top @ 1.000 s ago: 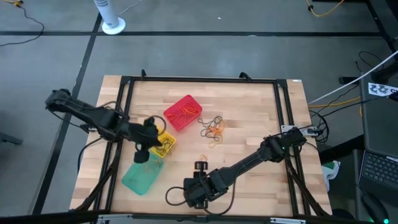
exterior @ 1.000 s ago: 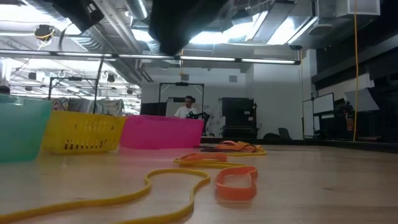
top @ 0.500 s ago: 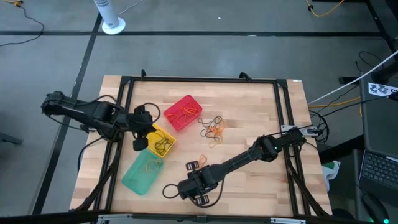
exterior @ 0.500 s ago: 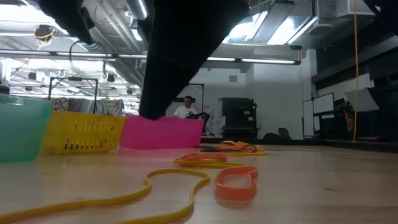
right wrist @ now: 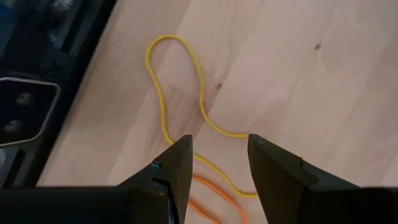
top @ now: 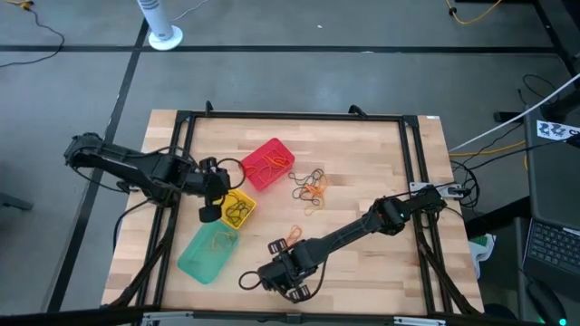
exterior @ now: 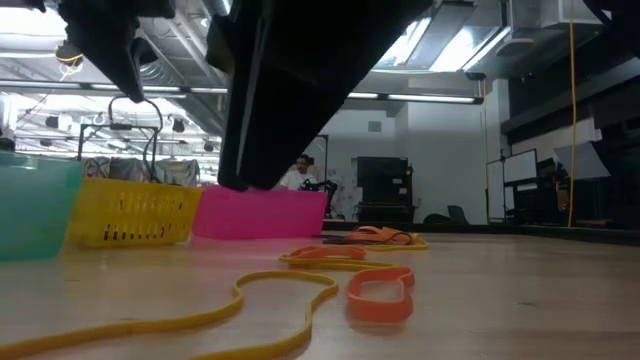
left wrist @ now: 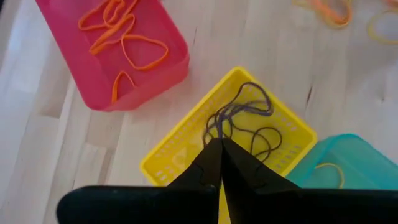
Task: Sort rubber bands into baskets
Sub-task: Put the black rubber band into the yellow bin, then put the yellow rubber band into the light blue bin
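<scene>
**A:** What are the claws doing?

**B:** The right gripper (right wrist: 217, 158) has its fingers apart over a long yellow rubber band (right wrist: 186, 106) near the bottom middle of the high view. The left gripper (left wrist: 219, 149) is pinched tight above the yellow basket (left wrist: 180, 149), maybe on a dark rubber band (left wrist: 245, 118).

**A:** How should the right one grab well?

**B:** I think it should go straight down with one thin strand between its fingers. The band is a skinny, wiggly loop lying flat on the wooden table (right wrist: 298, 62).

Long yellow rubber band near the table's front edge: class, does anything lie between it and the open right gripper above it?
Nothing visible does: the long yellow rubber band lies on bare wooden table, directly beneath the right gripper.
</scene>
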